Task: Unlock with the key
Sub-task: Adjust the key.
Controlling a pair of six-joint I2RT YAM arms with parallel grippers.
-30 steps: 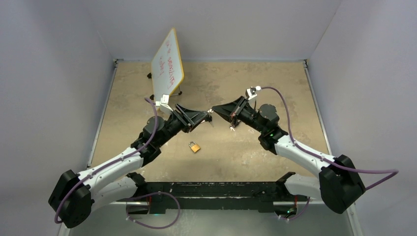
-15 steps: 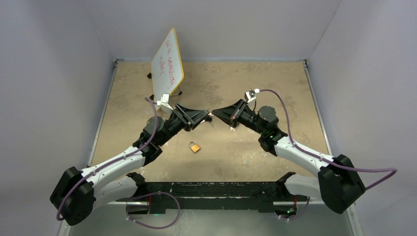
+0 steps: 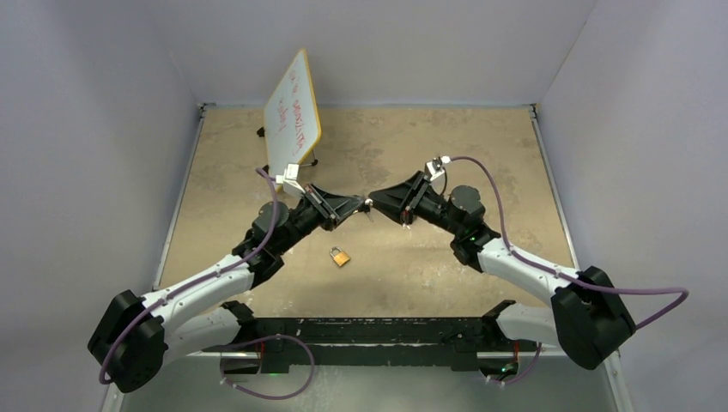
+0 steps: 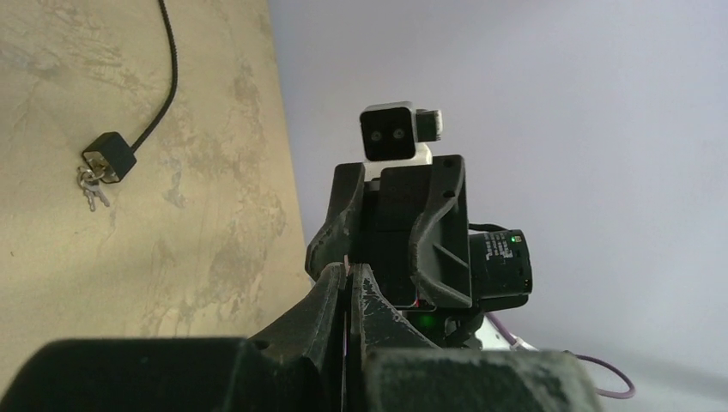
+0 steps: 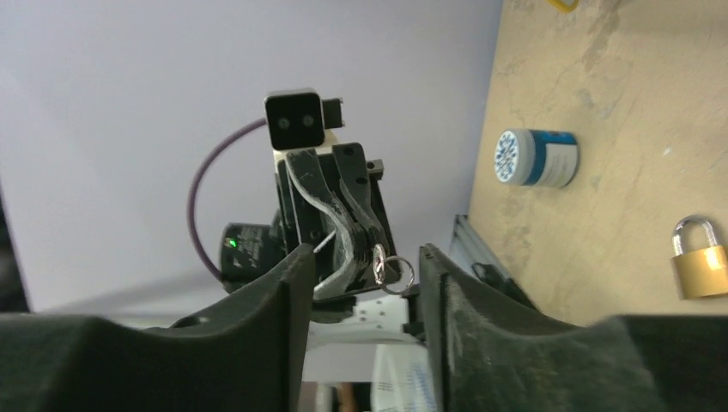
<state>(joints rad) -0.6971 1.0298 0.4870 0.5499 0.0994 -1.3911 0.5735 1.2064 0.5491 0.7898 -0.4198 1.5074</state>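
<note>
The two arms meet tip to tip in the air over the middle of the table. My left gripper (image 3: 361,205) (image 4: 350,271) is shut on the small silver key (image 5: 378,260), and its ring (image 5: 397,274) hangs from the fingertips. My right gripper (image 3: 375,199) (image 5: 366,254) stands open, with one finger on either side of the key and clear of it. In the left wrist view only a thin sliver of the key shows at the closed tips. The brass padlock (image 3: 341,256) (image 5: 700,267) lies on the table below the grippers, nearer the arm bases.
A tilted whiteboard (image 3: 292,110) stands at the back left. A blue-and-white round container (image 5: 537,159) lies on the table. A small black lock on a black cable (image 4: 108,157), with keys beside it, lies on the tabletop. Grey walls enclose the table.
The left gripper has shut on the key. The right gripper, shut on it before, has opened and let it go. Both arms have stayed almost in place.
</note>
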